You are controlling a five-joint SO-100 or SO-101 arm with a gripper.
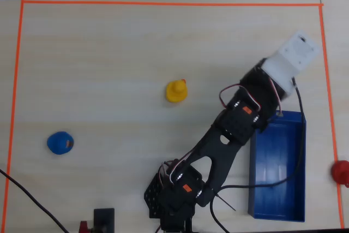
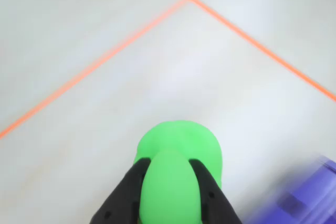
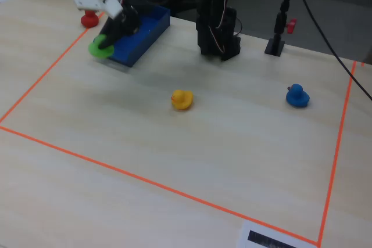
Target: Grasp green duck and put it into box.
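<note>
The green duck [image 2: 178, 166] is held between my gripper's [image 2: 169, 167] two black fingers, lifted above the table. In the fixed view the duck [image 3: 100, 46] hangs at the gripper [image 3: 104, 42] just off the near end of the blue box [image 3: 145, 30]. In the overhead view the duck is hidden under the arm's white wrist; the blue box [image 1: 278, 178] lies at the right, its upper end beside the wrist. A blurred corner of the box [image 2: 304, 195] shows at the lower right of the wrist view.
A yellow duck [image 1: 176, 91] stands mid-table and a blue duck [image 1: 60, 143] at the left. A red duck [image 1: 340, 172] sits outside the orange tape border [image 1: 163, 4] at the right. Cables and the arm base [image 1: 174, 200] are at the bottom edge.
</note>
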